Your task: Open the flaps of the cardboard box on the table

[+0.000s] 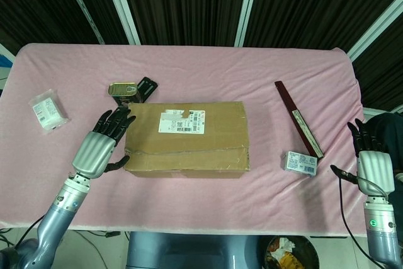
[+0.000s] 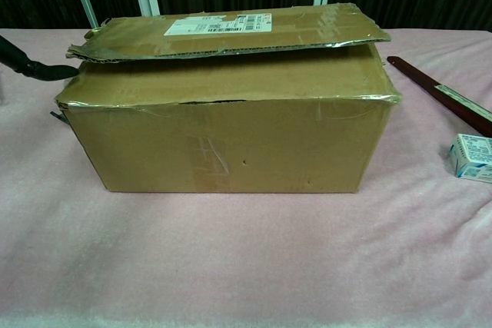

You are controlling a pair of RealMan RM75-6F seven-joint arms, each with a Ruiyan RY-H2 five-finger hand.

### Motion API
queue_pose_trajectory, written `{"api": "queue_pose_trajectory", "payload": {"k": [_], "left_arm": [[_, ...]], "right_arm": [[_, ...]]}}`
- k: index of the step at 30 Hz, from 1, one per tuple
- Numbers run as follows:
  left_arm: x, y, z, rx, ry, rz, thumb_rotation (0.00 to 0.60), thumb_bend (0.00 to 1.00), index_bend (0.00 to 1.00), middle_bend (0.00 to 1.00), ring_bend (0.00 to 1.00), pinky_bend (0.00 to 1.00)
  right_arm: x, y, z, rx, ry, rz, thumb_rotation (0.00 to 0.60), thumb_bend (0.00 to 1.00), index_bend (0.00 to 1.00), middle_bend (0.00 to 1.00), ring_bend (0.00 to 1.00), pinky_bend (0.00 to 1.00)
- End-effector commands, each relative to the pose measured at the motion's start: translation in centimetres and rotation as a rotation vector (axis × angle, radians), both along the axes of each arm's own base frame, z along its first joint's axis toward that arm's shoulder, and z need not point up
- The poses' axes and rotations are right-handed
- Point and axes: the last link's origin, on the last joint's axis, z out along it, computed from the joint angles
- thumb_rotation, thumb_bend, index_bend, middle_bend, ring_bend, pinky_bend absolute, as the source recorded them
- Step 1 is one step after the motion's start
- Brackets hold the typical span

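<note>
Brown rectangular cardboard box [image 1: 186, 138] resting mid-table on the pink cloth-covered table [image 1: 208, 67], white shipping label [image 1: 182, 121] on its top. In the chest view, far top flap [image 2: 231, 28] slightly lifted and ragged-edged, lying over the near flap [image 2: 231, 82]; both still down. Left hand [image 1: 101, 146] at the box's left end, fingers spread and empty, dark fingertips [image 1: 119, 121] up near the top corner; one dark fingertip [image 2: 54, 72] reaching the flap edge in the chest view, possibly touching, hard to say from this angle. Right hand [image 1: 371, 162] well apart from the box at the table's right edge, upright, fingers apart, holding nothing. Just behind the left hand: gold rectangular tin [image 1: 122, 89] and flat black ribbed plastic piece [image 1: 146, 87]. Farther left, small white packet [image 1: 47, 110]. To the right of the box, long dark red strip [image 1: 297, 118] and, touching its near end, small white printed carton [image 1: 300, 162].
</note>
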Motion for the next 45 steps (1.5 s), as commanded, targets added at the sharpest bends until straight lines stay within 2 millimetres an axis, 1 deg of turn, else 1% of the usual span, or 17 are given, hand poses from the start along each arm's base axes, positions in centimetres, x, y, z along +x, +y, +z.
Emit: {"api": "queue_pose_trajectory", "payload": {"k": [1, 5, 8, 10, 15, 20, 21, 23, 25, 29, 33, 36, 38, 40, 43, 45], "left_arm": [[0.5, 0.4, -0.7, -0.007, 0.006, -0.011, 0.6, 0.23, 0.0, 0.0, 0.0, 0.0], [1.3, 0.9, -1.5, -0.007, 0.022, -0.035, 0.6, 0.33, 0.0, 0.0, 0.0, 0.0], [2.3, 1.5, -1.3, 0.024, 0.006, -0.062, 0.6, 0.36, 0.0, 0.0, 0.0, 0.0], [3.2, 2.0, -0.7, 0.063, -0.009, -0.088, 0.6, 0.36, 0.0, 0.0, 0.0, 0.0], [5.2, 3.8, 1.5, 0.174, -0.021, -0.145, 0.6, 0.36, 0.0, 0.0, 0.0, 0.0], [6.2, 6.4, 3.6, 0.25, 0.011, -0.155, 0.6, 0.36, 0.0, 0.0, 0.0, 0.0], [6.2, 6.7, 3.8, 0.254, 0.017, -0.154, 0.6, 0.36, 0.0, 0.0, 0.0, 0.0], [6.2, 8.1, 4.3, 0.279, 0.064, -0.148, 0.6, 0.36, 0.0, 0.0, 0.0, 0.0], [6.1, 10.2, 5.0, 0.315, 0.127, -0.137, 0.6, 0.36, 0.0, 0.0, 0.0, 0.0], [6.2, 13.5, 5.8, 0.356, 0.176, -0.105, 0.6, 0.36, 0.0, 0.0, 0.0, 0.0], [6.1, 16.2, 6.0, 0.382, 0.205, -0.06, 0.6, 0.36, 0.0, 0.0, 0.0, 0.0], [5.7, 17.5, 6.0, 0.388, 0.21, -0.023, 0.6, 0.36, 0.0, 0.0, 0.0, 0.0], [5.3, 18.1, 6.0, 0.388, 0.21, -0.003, 0.6, 0.36, 0.0, 0.0, 0.0, 0.0], [4.5, 18.1, 6.1, 0.379, 0.193, 0.015, 0.6, 0.36, 0.0, 0.0, 0.0, 0.0], [3.1, 17.1, 6.4, 0.357, 0.134, 0.037, 0.6, 0.34, 0.0, 0.0, 0.0, 0.0], [1.8, 15.7, 6.9, 0.345, 0.074, 0.057, 0.6, 0.31, 0.0, 0.0, 0.0, 0.0]], "right_arm": [[0.0, 0.0, 0.0, 0.001, -0.009, -0.004, 0.6, 0.18, 0.0, 0.0, 0.0, 0.24], [-0.1, 0.0, 0.1, -0.001, -0.021, -0.007, 0.6, 0.18, 0.0, 0.0, 0.0, 0.24], [-0.1, 0.0, 0.2, 0.0, -0.024, -0.007, 0.6, 0.18, 0.0, 0.0, 0.0, 0.24], [0.0, 0.0, 0.2, 0.002, -0.025, -0.007, 0.6, 0.18, 0.0, 0.0, 0.0, 0.24], [0.0, 0.0, 0.0, 0.011, -0.032, -0.007, 0.6, 0.18, 0.0, 0.0, 0.0, 0.24], [0.0, 0.1, 0.0, 0.018, -0.043, -0.009, 0.6, 0.18, 0.0, 0.0, 0.0, 0.24], [0.0, 0.1, 0.0, 0.019, -0.044, -0.01, 0.6, 0.18, 0.0, 0.0, 0.0, 0.24], [0.1, 0.1, -0.1, 0.022, -0.05, -0.008, 0.6, 0.18, 0.0, 0.0, 0.0, 0.24], [0.3, 0.2, -0.1, 0.022, -0.044, 0.002, 0.6, 0.18, 0.0, 0.0, 0.0, 0.24], [0.3, 0.2, -0.1, 0.023, -0.038, 0.003, 0.6, 0.18, 0.0, 0.0, 0.0, 0.24], [0.2, 0.2, -0.3, 0.03, -0.048, -0.015, 0.6, 0.18, 0.0, 0.0, 0.0, 0.24], [0.1, 0.2, -0.3, 0.037, -0.054, -0.027, 0.6, 0.18, 0.0, 0.0, 0.0, 0.24], [0.1, 0.3, -0.3, 0.043, -0.059, -0.032, 0.6, 0.18, 0.0, 0.0, 0.0, 0.24], [0.3, 0.3, -0.2, 0.047, -0.069, -0.034, 0.6, 0.18, 0.0, 0.0, 0.0, 0.24], [0.5, 0.2, 0.0, 0.048, -0.073, -0.035, 0.6, 0.18, 0.0, 0.0, 0.0, 0.24], [0.7, 0.1, 0.1, 0.05, -0.08, -0.036, 0.6, 0.18, 0.0, 0.0, 0.0, 0.24]]}}
